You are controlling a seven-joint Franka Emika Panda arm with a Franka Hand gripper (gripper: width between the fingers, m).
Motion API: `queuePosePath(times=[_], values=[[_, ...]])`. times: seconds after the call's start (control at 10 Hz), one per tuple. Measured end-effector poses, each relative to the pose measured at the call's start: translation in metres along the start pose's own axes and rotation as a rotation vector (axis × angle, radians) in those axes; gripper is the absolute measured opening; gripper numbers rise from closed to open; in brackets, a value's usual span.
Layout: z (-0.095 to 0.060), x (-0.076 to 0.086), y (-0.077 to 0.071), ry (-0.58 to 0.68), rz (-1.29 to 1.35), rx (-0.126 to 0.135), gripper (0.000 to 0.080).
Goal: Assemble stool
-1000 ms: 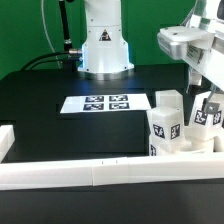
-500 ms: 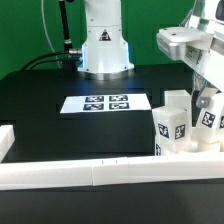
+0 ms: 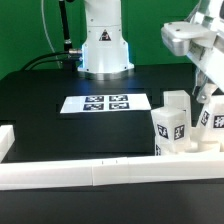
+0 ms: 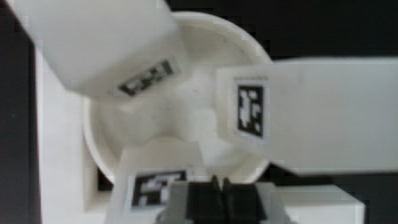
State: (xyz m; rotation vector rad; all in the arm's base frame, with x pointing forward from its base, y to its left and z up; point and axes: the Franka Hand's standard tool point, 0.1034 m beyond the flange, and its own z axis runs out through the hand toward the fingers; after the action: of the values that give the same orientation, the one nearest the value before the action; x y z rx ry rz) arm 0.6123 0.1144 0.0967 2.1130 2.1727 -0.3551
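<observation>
Stool parts sit at the exterior view's right, against the white border rail (image 3: 100, 172) on the black bench (image 3: 40, 95). Two leg blocks (image 3: 165, 125) stand upright on the round seat (image 4: 196, 130). The gripper (image 3: 205, 100) is low over a third leg (image 3: 212, 115) at the frame edge; the jaws are closed on nothing. Parts look like rigid, light, smooth plastic, likely slippery. Best hold: the flat opposite faces of a leg, mid-height. Marker board (image 3: 104, 103) lies well apart.
</observation>
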Motion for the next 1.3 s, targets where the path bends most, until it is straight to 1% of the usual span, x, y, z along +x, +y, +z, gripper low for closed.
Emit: queuePosePath(times=[0.1, 0.2, 0.3, 0.4, 0.5, 0.6, 0.7, 0.8, 0.9, 1.0, 1.1, 1.2, 1.3], values=[[-0.011, 0.003, 0.004, 0.003, 0.001, -0.008, 0.0082], [-0.013, 0.005, 0.004, 0.005, 0.007, -0.012, 0.0264], [-0.010, 0.004, 0.004, 0.005, 0.008, -0.009, 0.0404], [-0.009, 0.003, 0.005, 0.007, 0.030, -0.007, 0.0404], [-0.011, -0.001, 0.009, 0.008, 0.075, -0.012, 0.0575], [-0.015, -0.004, 0.014, 0.010, 0.140, -0.022, 0.0626], [-0.015, -0.006, 0.018, 0.011, 0.187, -0.010, 0.0626], [-0.011, -0.008, 0.024, 0.007, 0.229, 0.007, 0.0645], [-0.008, -0.007, 0.028, 0.011, 0.264, 0.016, 0.0648], [-0.003, -0.001, 0.026, 0.006, 0.261, 0.021, 0.0648], [0.002, 0.009, 0.022, 0.004, 0.257, 0.037, 0.0649], [0.005, 0.015, 0.020, 0.005, 0.250, 0.044, 0.0649], [0.008, 0.019, 0.018, 0.004, 0.244, 0.053, 0.0649]])
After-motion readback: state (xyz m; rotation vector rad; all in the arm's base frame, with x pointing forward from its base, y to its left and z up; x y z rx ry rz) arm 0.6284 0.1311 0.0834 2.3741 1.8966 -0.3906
